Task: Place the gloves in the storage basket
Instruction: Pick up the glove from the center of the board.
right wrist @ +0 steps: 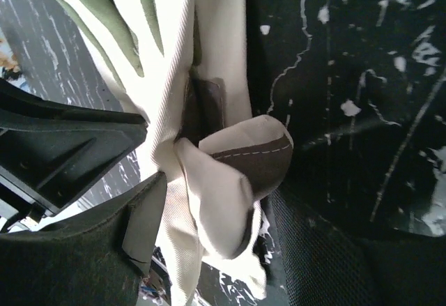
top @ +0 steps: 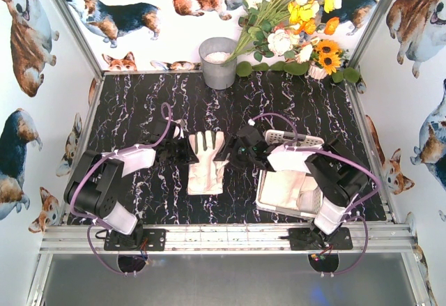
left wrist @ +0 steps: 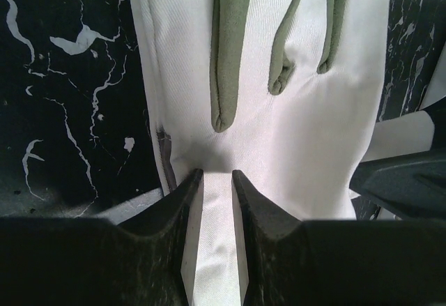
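Closest up, my left claw (left wrist: 217,180) is slightly open over the glove's left side. Right wrist: my right claw (right wrist: 216,198) is open around its bunched thumb. Overhead: other gloves (top: 282,189) are lying in the storage basket (top: 296,137), lower right; this one is lying mid-frame on the desk (top: 139,104).

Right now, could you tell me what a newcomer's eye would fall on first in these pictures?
A white glove lies in the middle of the black table, with the left gripper and right gripper open at its two sides. To the right, under the right arm, the basket already holds white gloves; bright flowers and a grey bucket stand at the back.
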### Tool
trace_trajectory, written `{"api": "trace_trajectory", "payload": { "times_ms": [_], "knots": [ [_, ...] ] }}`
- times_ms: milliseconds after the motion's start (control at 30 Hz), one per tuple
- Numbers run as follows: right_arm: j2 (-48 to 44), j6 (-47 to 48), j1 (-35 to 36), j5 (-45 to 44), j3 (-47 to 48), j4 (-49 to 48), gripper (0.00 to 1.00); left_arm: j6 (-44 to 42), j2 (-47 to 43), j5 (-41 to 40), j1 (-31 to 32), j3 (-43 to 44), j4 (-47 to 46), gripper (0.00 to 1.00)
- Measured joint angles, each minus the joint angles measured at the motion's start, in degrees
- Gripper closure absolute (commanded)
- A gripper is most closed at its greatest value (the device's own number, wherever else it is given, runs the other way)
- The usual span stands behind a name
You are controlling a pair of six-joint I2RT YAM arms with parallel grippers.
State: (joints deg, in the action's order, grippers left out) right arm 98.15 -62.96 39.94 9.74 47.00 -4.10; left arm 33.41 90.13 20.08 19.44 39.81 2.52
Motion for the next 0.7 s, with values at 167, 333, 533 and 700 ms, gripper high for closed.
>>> {"api": "trace_trajectory", "payload": {
  "times_ms": [167,333,533,700],
  "knots": [
    [0.5,-1.7,0.5,1.0,-1.9,-4.7,0.34,0.0,-0.1,-0.3,0.0,0.0,0.2,0.81],
    [-1.9,-3.5,0.5,0.9,-6.4,-9.7,0.20,0.0,-0.3,-0.6,0.0,0.0,0.3,0.81],
    [-3.7,-5.0,0.4,2.0,-10.4,-15.9,0.09,0.0,-0.4,-0.8,0.0,-0.1,0.3,0.81],
    [-3.6,-5.0,0.4,2.3,-10.6,-16.5,0.10,0.1,-0.4,-0.8,0.0,-0.1,0.3,0.81]
  ]
}}
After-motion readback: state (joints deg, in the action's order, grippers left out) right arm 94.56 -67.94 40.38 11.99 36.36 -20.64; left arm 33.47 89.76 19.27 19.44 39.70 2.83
